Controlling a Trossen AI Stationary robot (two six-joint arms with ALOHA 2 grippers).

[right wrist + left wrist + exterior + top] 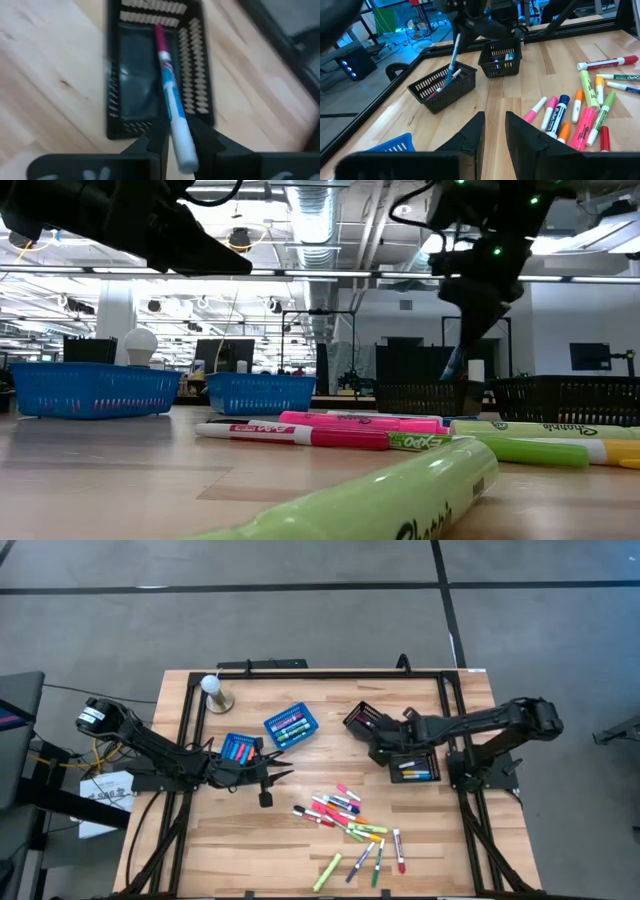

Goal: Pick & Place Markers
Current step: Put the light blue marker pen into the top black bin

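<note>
Several loose markers (350, 825) lie flat in a scatter on the wooden table, near its near edge. They also show in the left wrist view (580, 112). My right gripper (378, 738) is over a black mesh basket (362, 720) and is shut on a white and blue marker (167, 85). That basket (112, 100) sits below the marker's blue end. My left gripper (495, 132) is open, above bare table just left of the scatter (272, 778), touching nothing. My right gripper pinches the marker near its white end (177, 130) between the two fingers (155, 137). The fingers come from above, slanting down, and the marker runs along them. It hangs tilted, blue end (160, 37) lowest, inside the basket's opening (449, 75); whether that end touches the basket I cannot tell.
Two blue baskets (291, 725) (240, 750) hold markers behind my left gripper. A second black mesh basket (413, 768) with markers sits near the right arm. A white ball on a stand (212, 690) is at the far left. Black frame rails (330, 670) border the table.
</note>
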